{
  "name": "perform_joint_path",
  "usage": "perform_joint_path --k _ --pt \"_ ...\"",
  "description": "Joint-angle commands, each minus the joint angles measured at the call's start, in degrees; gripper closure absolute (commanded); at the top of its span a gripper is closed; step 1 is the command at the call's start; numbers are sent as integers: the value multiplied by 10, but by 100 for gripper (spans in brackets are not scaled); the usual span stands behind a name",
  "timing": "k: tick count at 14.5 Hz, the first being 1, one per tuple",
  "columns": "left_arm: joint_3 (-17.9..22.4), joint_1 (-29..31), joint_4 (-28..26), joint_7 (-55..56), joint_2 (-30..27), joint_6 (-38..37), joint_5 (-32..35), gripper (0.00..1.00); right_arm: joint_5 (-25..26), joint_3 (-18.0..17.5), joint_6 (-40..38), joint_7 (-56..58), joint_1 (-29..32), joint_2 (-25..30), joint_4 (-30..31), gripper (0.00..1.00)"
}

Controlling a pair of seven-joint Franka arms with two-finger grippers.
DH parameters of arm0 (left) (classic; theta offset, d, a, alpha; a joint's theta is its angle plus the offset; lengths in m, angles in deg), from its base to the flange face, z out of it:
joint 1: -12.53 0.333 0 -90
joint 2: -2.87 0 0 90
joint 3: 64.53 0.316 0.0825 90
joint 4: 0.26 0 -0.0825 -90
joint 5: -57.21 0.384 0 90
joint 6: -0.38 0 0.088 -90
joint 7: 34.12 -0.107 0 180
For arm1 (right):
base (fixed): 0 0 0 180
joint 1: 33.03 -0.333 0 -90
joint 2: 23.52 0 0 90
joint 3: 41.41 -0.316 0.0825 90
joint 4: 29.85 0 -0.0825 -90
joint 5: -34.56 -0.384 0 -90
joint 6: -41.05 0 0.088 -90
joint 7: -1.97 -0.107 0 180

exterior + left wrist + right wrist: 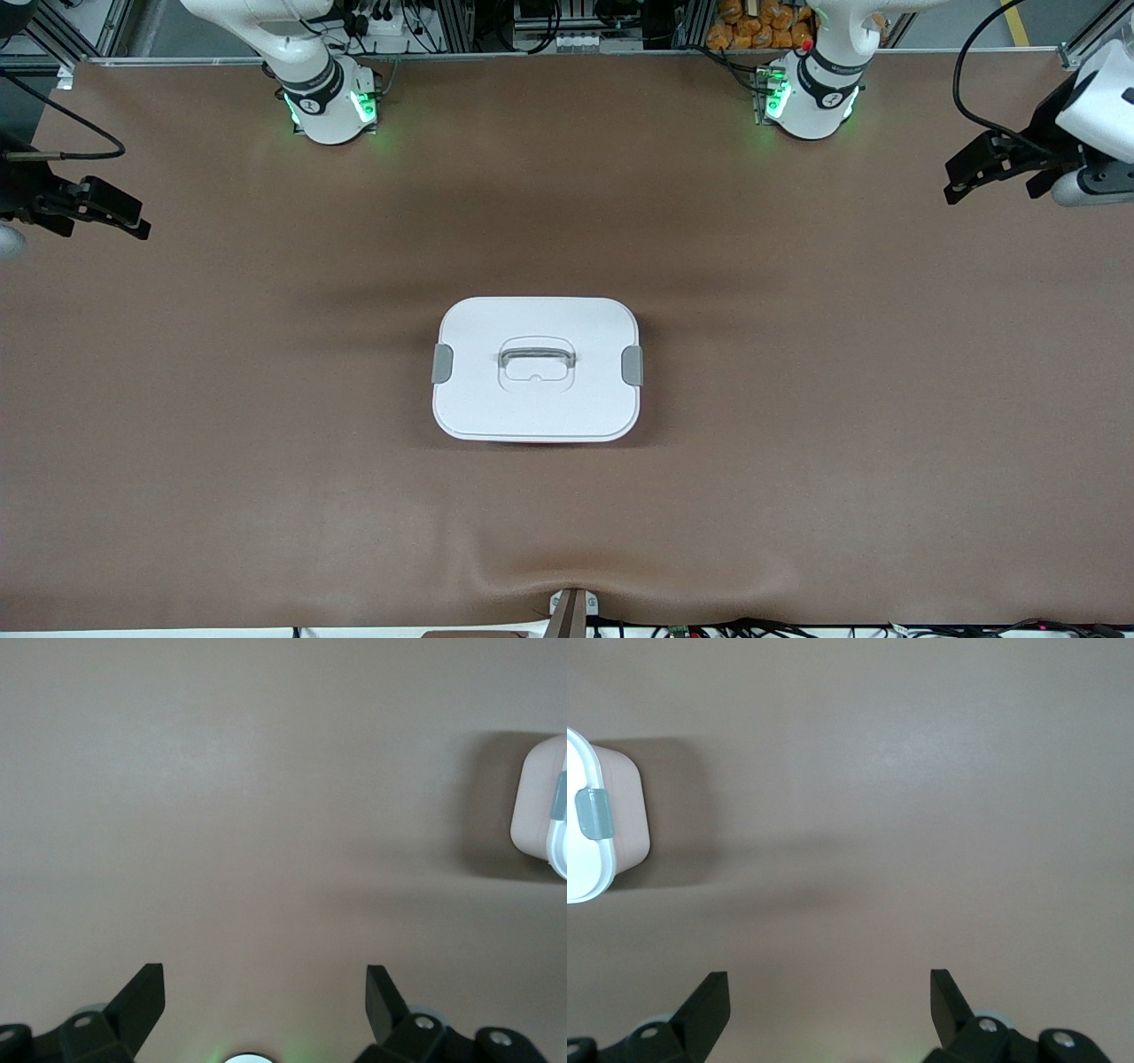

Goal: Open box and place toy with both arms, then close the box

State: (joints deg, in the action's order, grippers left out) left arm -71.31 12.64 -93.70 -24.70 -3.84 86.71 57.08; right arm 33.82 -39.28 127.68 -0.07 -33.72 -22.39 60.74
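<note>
The box [535, 369] sits shut in the middle of the table, its flat white lid on, with the recessed handle [536, 358] and a grey clip at each end [442, 363]. Its pale pink wall shows at the edge of the left wrist view [539, 806] and of the right wrist view [602, 824]. The toy is out of view. My left gripper [966, 177] hangs open and empty over the table's left-arm end. My right gripper [124, 217] hangs open and empty over the right-arm end. Both are well away from the box.
The brown table cover [797, 443] lies bare around the box. The two arm bases [330, 106] [811, 99] stand along the table's edge farthest from the front camera. A small bracket [571, 607] sits at the nearest edge.
</note>
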Motion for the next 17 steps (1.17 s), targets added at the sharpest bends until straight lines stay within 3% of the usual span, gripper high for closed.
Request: perform_joint_path --k 1,17 --pt "7 -6 -33 -7 -29 5 -11 0 10 -5 -8 -10 4 -7 -13 0" --pt "4 -5 10 3 3 0 -9 0 10 -5 -8 -10 4 -8 -13 0"
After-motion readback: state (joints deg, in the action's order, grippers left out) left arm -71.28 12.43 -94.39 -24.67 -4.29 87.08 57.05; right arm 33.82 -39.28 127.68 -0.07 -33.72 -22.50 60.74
